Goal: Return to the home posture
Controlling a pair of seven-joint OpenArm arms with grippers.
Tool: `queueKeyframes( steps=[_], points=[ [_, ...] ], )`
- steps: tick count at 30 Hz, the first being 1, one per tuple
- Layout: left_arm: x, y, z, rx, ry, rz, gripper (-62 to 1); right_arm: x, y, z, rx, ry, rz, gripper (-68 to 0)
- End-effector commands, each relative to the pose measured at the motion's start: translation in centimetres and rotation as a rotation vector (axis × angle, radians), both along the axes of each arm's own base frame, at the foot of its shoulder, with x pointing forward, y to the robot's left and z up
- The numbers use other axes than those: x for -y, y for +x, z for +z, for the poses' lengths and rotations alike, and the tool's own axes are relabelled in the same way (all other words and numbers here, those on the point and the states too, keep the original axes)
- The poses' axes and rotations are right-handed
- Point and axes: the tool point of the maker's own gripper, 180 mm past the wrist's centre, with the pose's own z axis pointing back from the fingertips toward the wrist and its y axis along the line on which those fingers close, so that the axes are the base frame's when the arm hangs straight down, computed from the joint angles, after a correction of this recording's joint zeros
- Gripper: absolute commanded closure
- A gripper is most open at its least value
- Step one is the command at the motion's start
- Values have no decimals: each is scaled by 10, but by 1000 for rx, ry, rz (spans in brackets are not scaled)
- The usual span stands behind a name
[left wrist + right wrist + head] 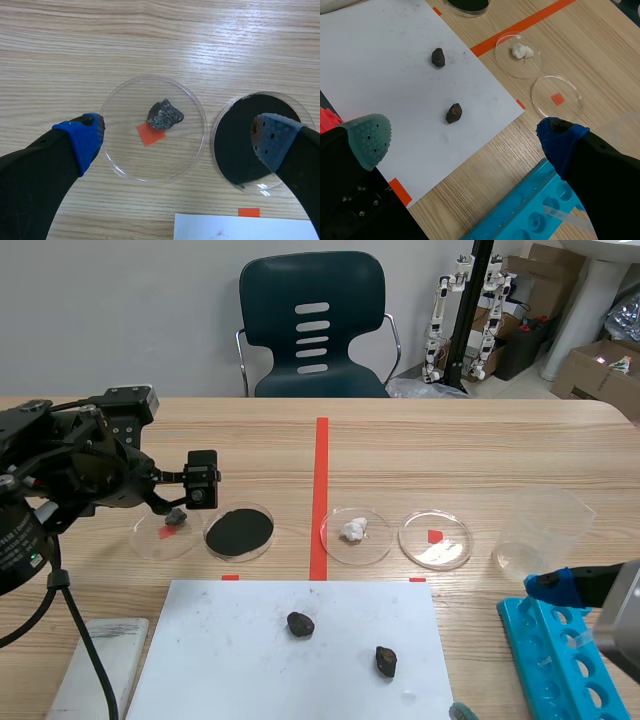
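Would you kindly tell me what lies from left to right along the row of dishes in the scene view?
A dish with a grey stone, black-filled dish, dish with a white lump, empty dish, clear cup.

Two rocks lie on the sheet of paper [230, 660]: the far rock [300, 624] near its middle, the near rock [386, 661] more to its right. Just behind the paper, four dishes sit in a row. From the left, the first dish [150, 540] holds a small stone [176, 516], the second dish [268, 540] holds powder [240, 530], the third dish [370, 548] holds a lump [354, 530], then comes the fourth dish [450, 550]. The left gripper [177, 145] hangs over the first dish. A rack [560, 660] lies right of the paper. A cup [545, 530] stands behind the rack.
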Motion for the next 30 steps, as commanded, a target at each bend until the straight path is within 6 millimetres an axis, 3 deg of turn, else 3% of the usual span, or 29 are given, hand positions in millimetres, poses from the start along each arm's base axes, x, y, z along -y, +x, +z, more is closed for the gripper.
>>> queueKeyframes(
  steps=[1, 19, 25, 30],
  points=[
    [-5, 0, 1, 11, 10, 7, -613, -4, 3, 9, 24, 24, 2, -608],
    [-27, -4, 3, 62, 53, -30, -613, -4, 3, 9, 24, 24, 2, -608],
    [-25, -11, 26, 196, 43, -115, -613, -4, 3, 9, 24, 24, 2, -608],
    [-11, -30, 55, 330, 60, -233, -613, -4, 3, 9, 24, 24, 2, -608]
  ],
)
